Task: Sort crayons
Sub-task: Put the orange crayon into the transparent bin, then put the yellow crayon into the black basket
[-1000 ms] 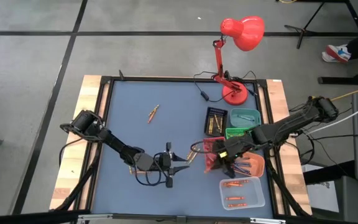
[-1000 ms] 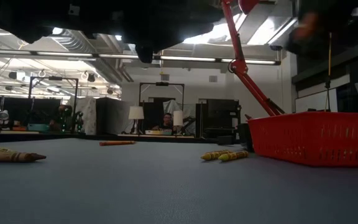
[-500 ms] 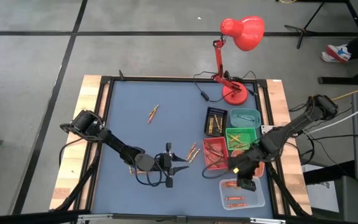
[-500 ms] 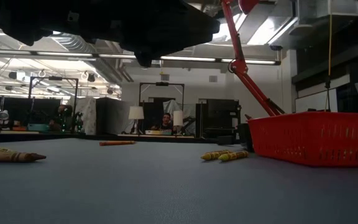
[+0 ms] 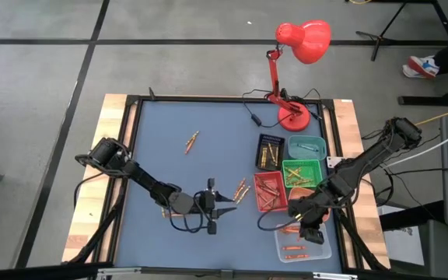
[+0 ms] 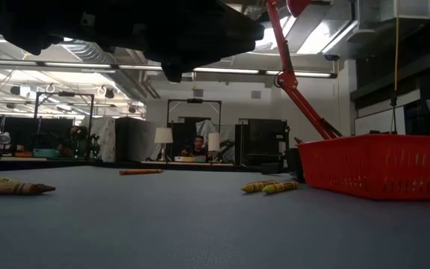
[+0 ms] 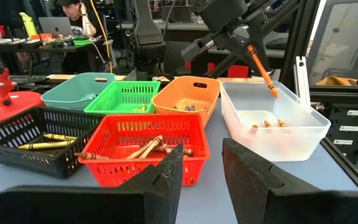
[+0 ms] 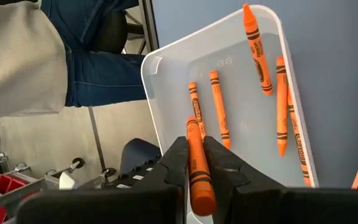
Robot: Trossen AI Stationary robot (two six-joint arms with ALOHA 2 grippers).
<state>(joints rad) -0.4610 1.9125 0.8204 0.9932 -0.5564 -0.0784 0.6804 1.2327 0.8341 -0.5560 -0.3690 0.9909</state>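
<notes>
The right gripper (image 8: 194, 163) pinches an orange crayon (image 8: 197, 165), black-banded on its wrapper, above the clear plastic tray (image 8: 166, 93) holding more orange crayons (image 8: 256, 48). The left gripper (image 7: 197, 177) hovers with fingers spread, facing the red basket (image 7: 142, 129).

Grey concrete floor (image 5: 37, 85) surrounds the table; ceiling strip lights (image 6: 222, 71) glow over distant desks (image 6: 192, 161).

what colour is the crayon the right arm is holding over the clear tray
Orange crayon, pinched in the right pincer; the right wrist view shows it best.
</notes>
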